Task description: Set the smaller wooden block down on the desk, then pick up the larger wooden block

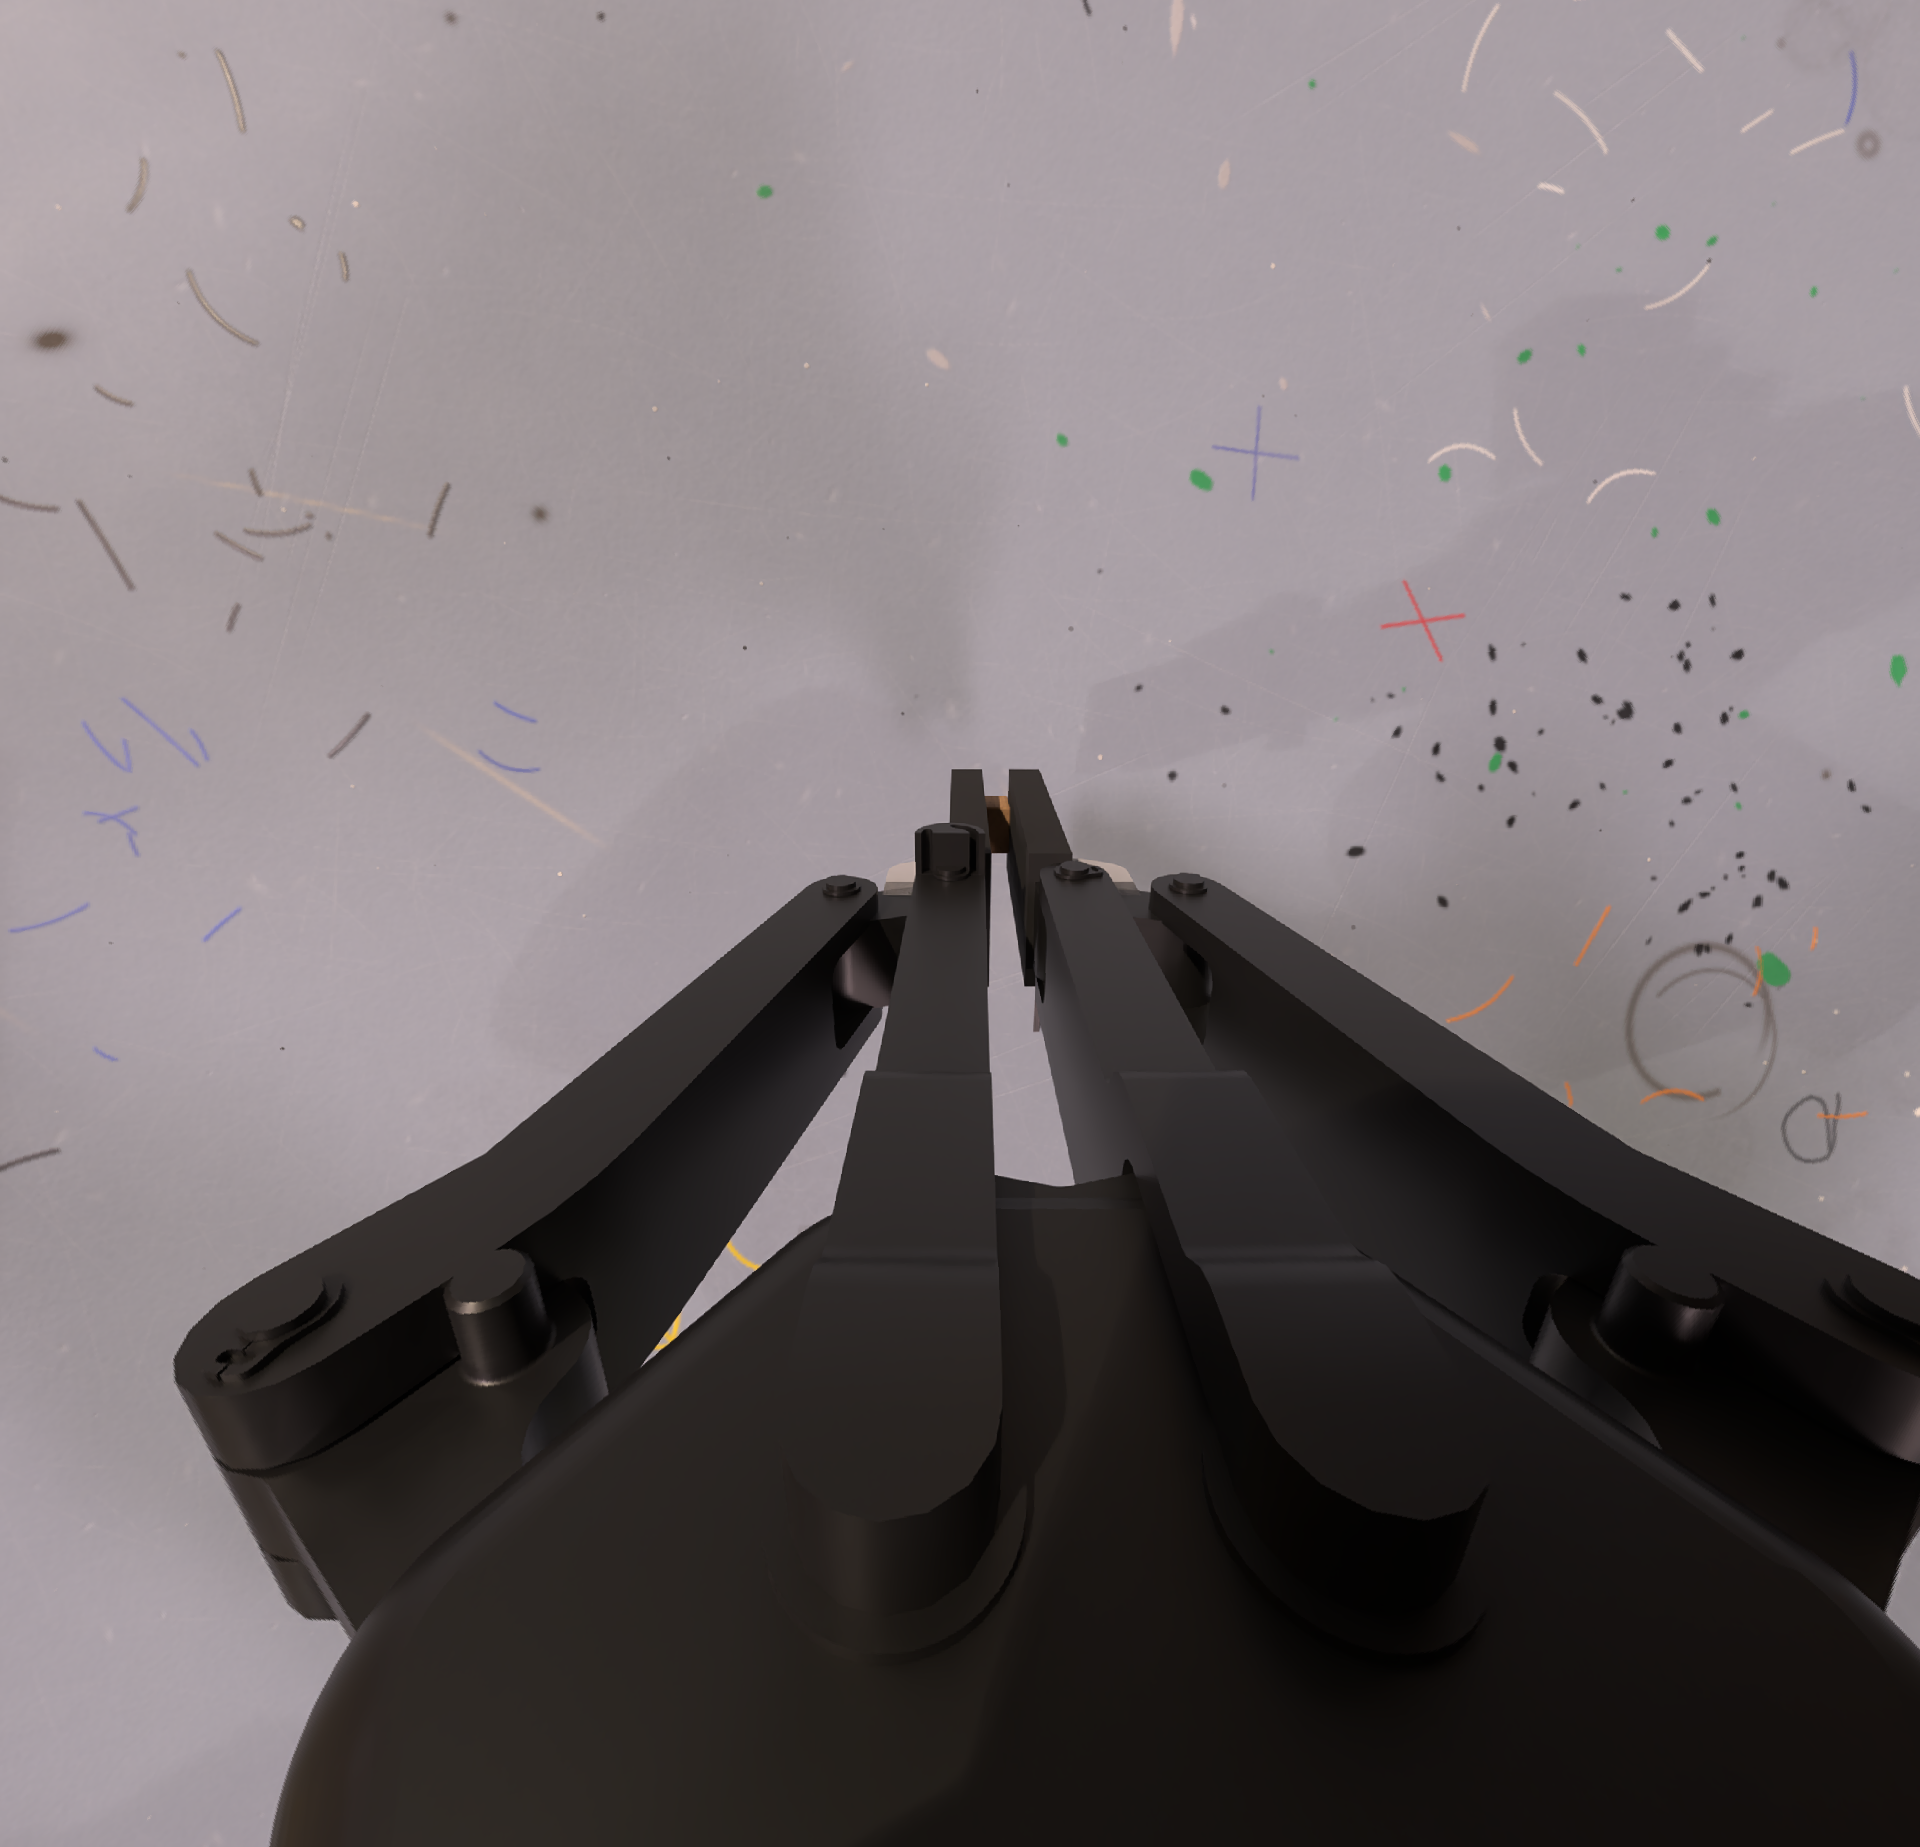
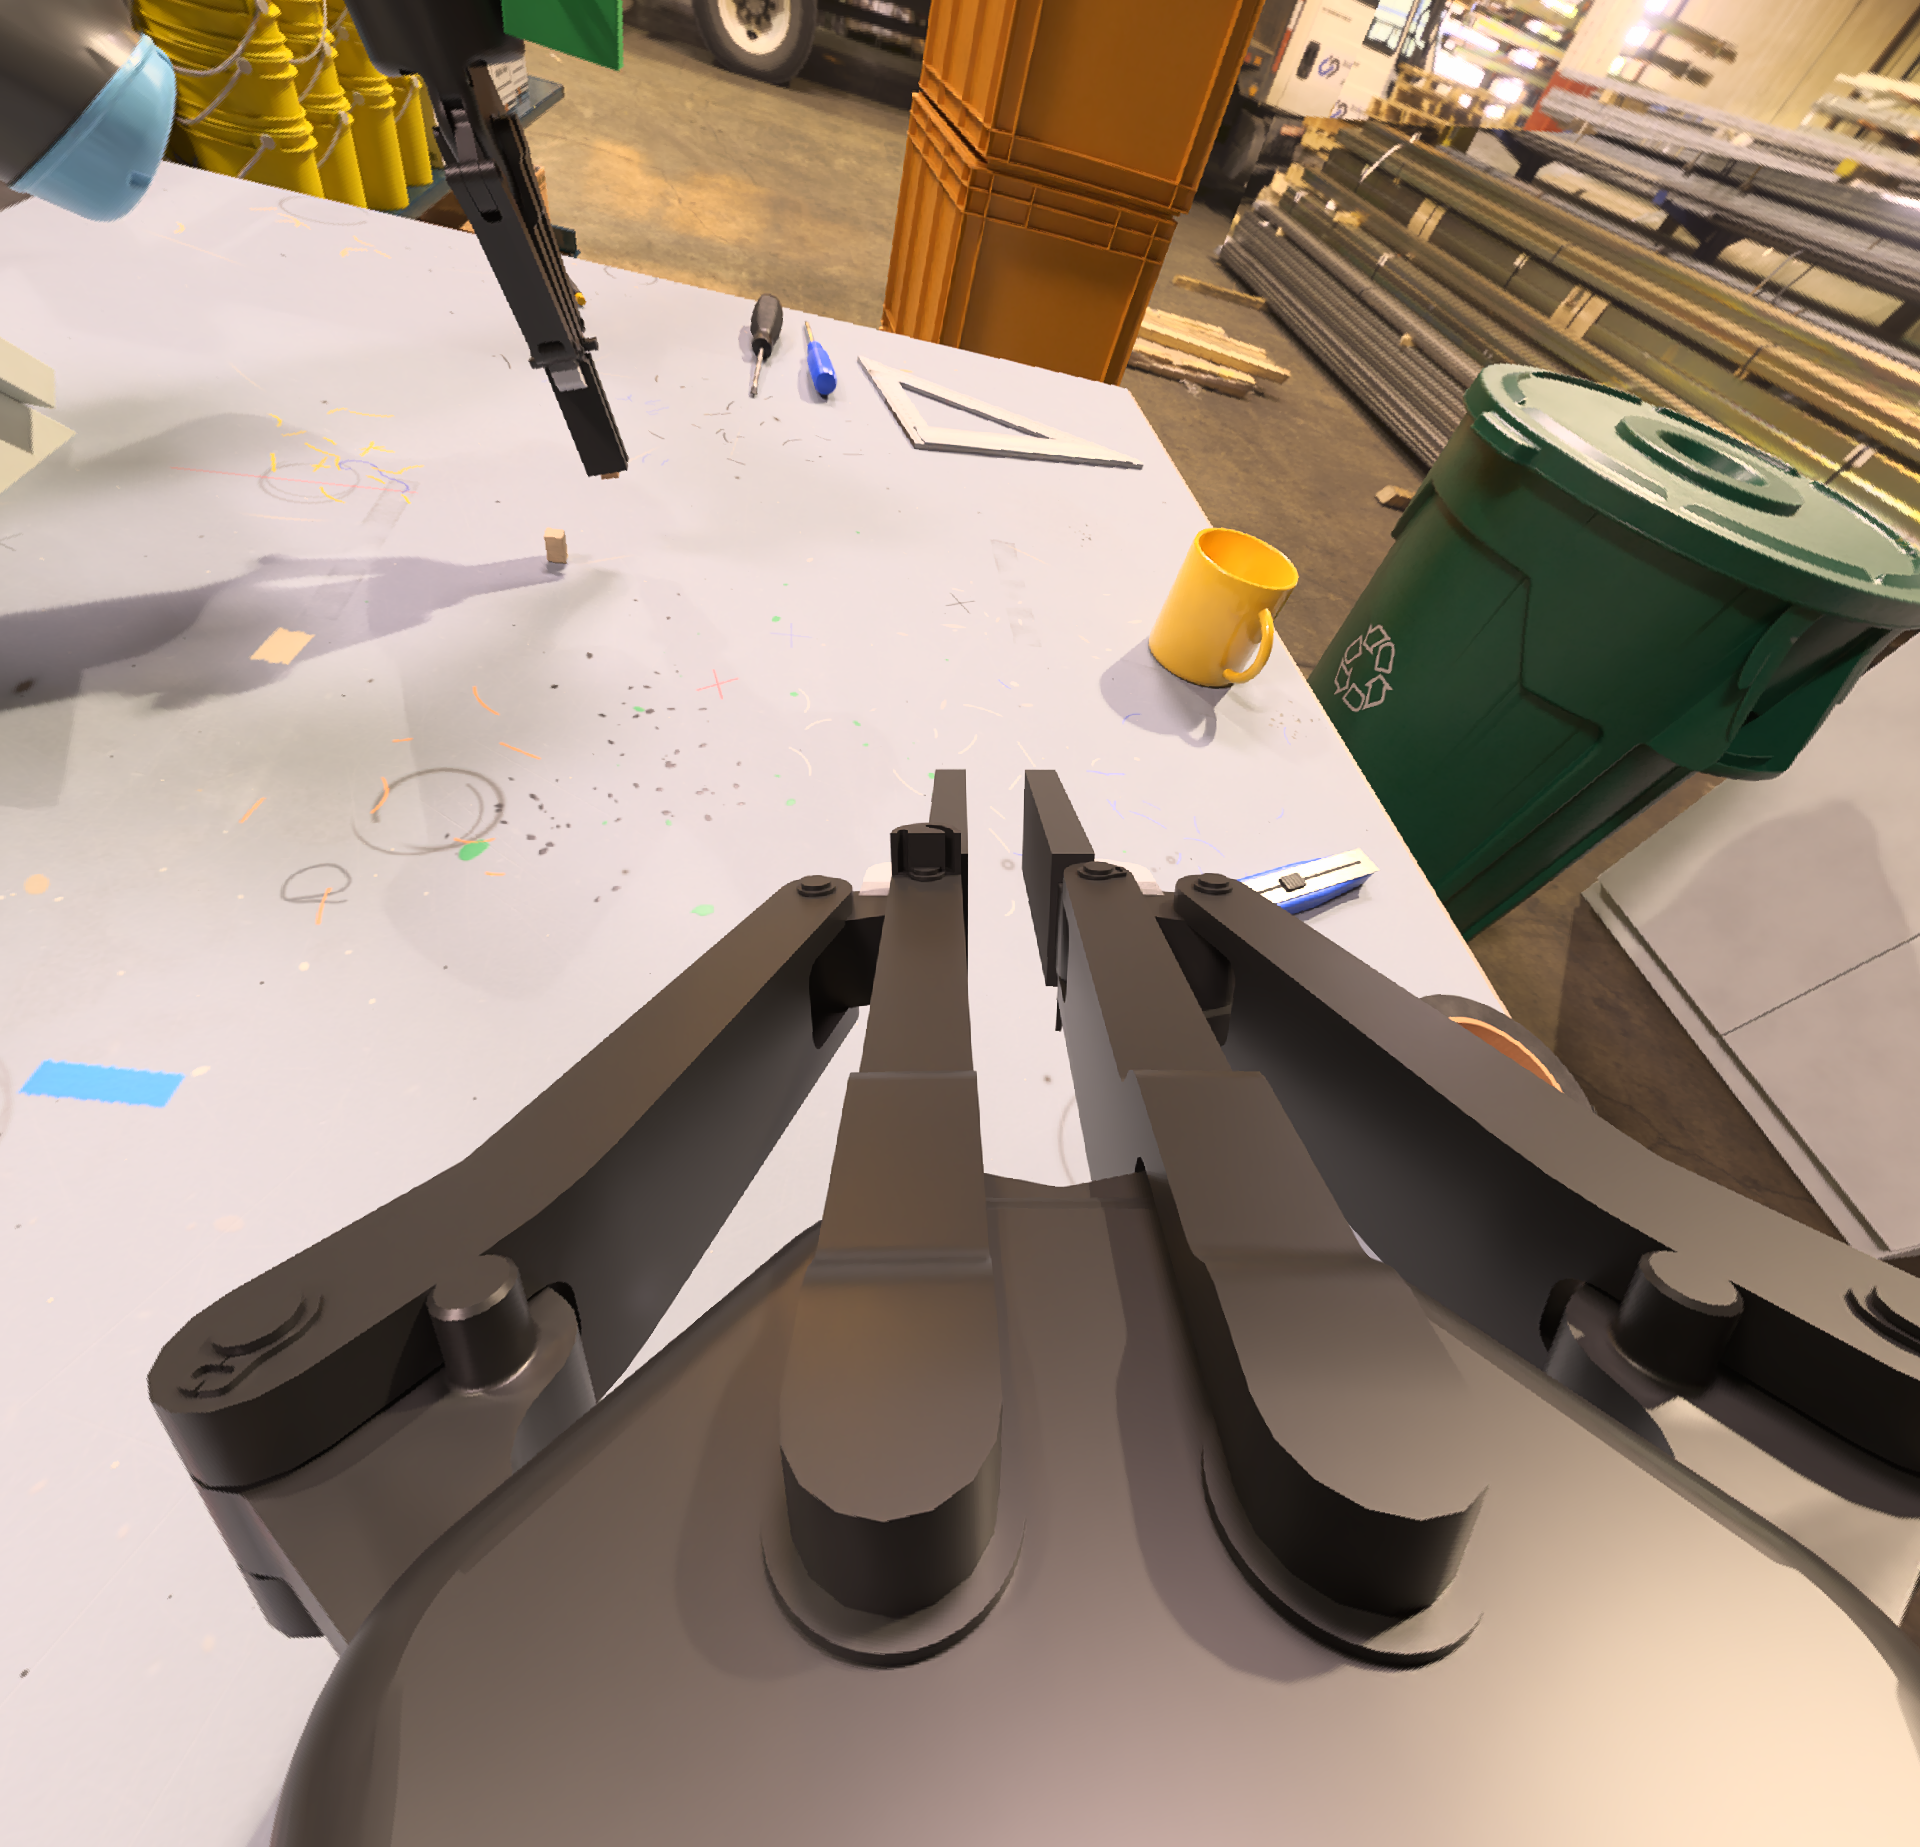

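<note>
Smaller wooden block (image 1: 998, 825) sits pinched right at the tips of the left claw (image 1: 997, 795), and only a sliver of orange-brown wood peeks out between the two black fingers, so its long axis and heading cannot be read from there. From the right wrist view the left claw (image 2: 603, 462) hangs tilted above the desk (image 2: 727, 571), closed down tight, a tiny edge of wood showing at its tip, clear of the surface. Beneath it and a little toward the viewer stands the larger wooden block (image 2: 556, 545), a pale piece resting on the desk, upright, long axis vertical, well apart from everything else. The right claw (image 2: 994, 795) hovers low over the near part of the desk, fingers nearly together with a narrow gap between them, nothing held. A yellow mug (image 2: 1224, 608) stands near the desk's right edge, a blue utility knife (image 2: 1309, 878) lies just beside the right claw, and two screwdrivers (image 2: 790, 348) and a set square (image 2: 987, 415) lie at the far side.
</note>
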### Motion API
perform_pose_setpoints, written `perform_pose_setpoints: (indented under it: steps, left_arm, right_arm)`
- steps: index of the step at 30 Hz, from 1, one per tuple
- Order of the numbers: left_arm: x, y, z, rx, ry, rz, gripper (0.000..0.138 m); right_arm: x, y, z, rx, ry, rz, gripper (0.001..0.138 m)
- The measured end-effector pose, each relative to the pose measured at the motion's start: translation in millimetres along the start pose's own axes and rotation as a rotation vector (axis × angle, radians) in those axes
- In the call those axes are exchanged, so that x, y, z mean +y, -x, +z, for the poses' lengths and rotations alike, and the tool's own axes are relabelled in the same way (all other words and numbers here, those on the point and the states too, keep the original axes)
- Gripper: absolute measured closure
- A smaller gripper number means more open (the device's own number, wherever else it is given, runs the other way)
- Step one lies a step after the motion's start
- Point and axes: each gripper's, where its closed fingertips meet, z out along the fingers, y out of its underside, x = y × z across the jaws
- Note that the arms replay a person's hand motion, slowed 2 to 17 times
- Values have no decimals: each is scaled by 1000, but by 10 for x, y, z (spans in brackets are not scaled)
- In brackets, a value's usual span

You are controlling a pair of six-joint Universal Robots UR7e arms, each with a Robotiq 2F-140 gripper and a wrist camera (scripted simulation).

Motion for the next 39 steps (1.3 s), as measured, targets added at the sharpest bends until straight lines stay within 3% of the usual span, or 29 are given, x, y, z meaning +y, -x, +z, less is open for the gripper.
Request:
perform_pose_setpoints:
  steps: [11,22,39]
  left_arm:
    - [-121,-15,-239,9,-137,-10,132]
    - [-306,-189,-541,59,-304,19,132]
    - [-572,-879,-1003,278,-539,182,132]
  right_arm:
    - [-7,16,17,-3,-2,-5,124]
    - [-20,46,44,-9,-6,-15,124]
    - [-61,135,104,-33,-19,-36,124]
